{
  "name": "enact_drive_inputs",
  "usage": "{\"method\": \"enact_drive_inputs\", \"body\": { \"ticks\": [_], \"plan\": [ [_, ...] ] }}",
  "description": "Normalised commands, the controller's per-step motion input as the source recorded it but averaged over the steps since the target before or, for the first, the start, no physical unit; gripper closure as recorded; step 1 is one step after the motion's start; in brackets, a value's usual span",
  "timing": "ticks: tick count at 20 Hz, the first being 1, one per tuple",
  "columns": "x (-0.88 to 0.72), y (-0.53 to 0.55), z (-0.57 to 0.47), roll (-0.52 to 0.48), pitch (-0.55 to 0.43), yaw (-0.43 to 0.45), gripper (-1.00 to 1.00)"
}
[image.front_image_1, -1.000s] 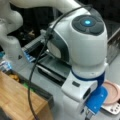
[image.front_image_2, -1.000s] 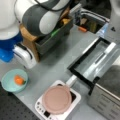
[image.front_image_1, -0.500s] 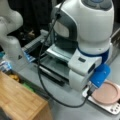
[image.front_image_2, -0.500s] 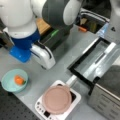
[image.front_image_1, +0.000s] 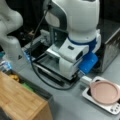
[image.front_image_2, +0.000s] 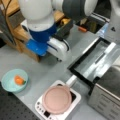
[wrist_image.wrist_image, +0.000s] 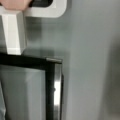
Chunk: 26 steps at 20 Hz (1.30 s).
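**End effector above the open oven door**

The end effector (image.front_image_2: 60, 53), its opening impossible to tell, hangs over the desk (image.front_image_2: 47, 70) beside one oven door (image.front_image_2: 96, 62): a black-framed glass panel with a silver edge, lying flat. One pink pan (image.front_image_2: 57, 98) with a white handle sits on one white hob (image.front_image_2: 73, 100), just beside the door.

The single arm fills both front views, its big white wrist housing (image.front_image_1: 77, 22) leaning over the middle of the counter (image.front_image_2: 47, 67). Beneath it sits a blue collar (image.front_image_1: 83, 43) and a blue plate (image.front_image_2: 37, 47), and from there a white hand block (image.front_image_1: 68, 60) slopes downward toward the counter. A black cable (image.front_image_1: 37, 75) loops from the upper arm down under the hand. The gripper itself shows in neither front view, nor in the wrist view.
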Motion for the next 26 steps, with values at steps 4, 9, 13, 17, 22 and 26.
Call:
{"method": "enact_drive_inputs", "body": {
  "ticks": [4,9,13,17,22,26],
  "plan": [
    [-0.64,0.12,-0.08,-0.098,-0.245,-0.098,-1.00],
    [-0.42,0.06,-0.10,-0.106,-0.231,-0.077,-1.00],
    [-0.23,0.03,-0.07,-0.137,-0.143,-0.037,-1.00],
    [-0.12,0.00,-0.08,-0.143,-0.123,-0.017,-1.00],
    [-0.06,0.00,-0.10,-0.134,-0.134,-0.004,-1.00],
    [-0.03,-0.01,-0.11,-0.133,-0.124,0.006,-1.00]
  ]
}}
